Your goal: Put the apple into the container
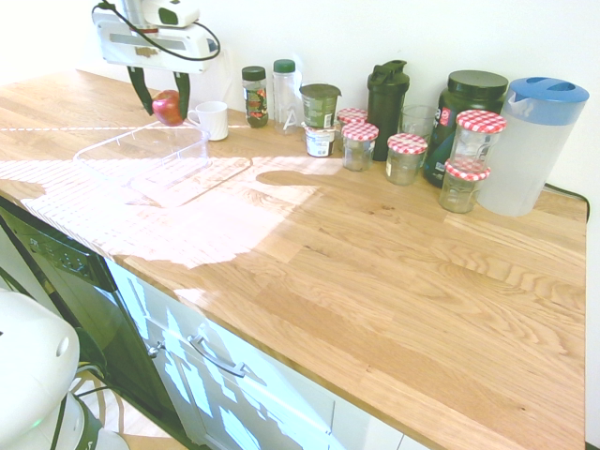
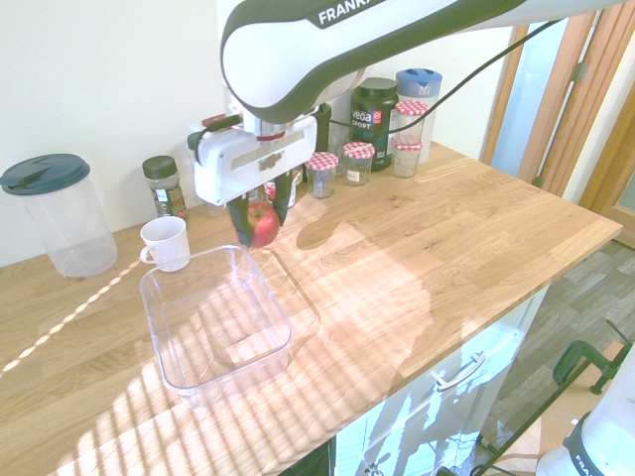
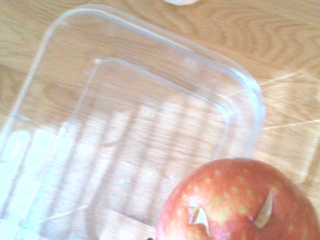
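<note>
Moving apple (image 2: 263,225): I held it up near the container's (image 2: 217,387) corner.
End effector (image 2: 266,215): closed on the apple.
Container: sat on the desk (image 2: 451,253), needing the apple centred inside its rim, lowered, then gently released.

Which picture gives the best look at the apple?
The wrist view: the apple is largest there, its speckled skin and two pale nicks visible, though cut off. Both exterior views show it small, between the pincer's fingers.

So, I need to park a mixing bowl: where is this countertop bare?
Bare wood: the stretch in front of the checked-lid jars, right of the clear tray in the second exterior view. Crowded: along the wall, mug to blue-lidded pitcher.
</note>
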Controlling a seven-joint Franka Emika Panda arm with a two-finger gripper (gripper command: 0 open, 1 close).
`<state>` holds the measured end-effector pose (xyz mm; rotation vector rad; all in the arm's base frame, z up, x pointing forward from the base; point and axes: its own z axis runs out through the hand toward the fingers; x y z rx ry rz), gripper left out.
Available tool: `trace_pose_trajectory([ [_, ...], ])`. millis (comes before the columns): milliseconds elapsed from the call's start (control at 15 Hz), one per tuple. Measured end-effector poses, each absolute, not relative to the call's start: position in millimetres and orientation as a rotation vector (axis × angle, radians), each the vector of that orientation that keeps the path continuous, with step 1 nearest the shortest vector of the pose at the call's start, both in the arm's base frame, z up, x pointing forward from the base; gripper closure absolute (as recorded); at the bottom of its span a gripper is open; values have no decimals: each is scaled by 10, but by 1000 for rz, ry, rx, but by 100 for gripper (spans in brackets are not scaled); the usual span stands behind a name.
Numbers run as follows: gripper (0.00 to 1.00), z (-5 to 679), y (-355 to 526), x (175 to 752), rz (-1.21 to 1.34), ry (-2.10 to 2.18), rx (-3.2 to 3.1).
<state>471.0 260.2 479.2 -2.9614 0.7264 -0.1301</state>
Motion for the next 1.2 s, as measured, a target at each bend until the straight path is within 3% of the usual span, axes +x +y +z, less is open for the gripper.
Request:
trace_pose_trajectory([
  [733, 100, 3815, 2987, 4800, -93, 850, -2922],
  [800, 0, 3745, 3010, 4793, -98, 854, -2932],
  [1200, 0, 3673, 3102, 4741, -92, 870, -2939],
])
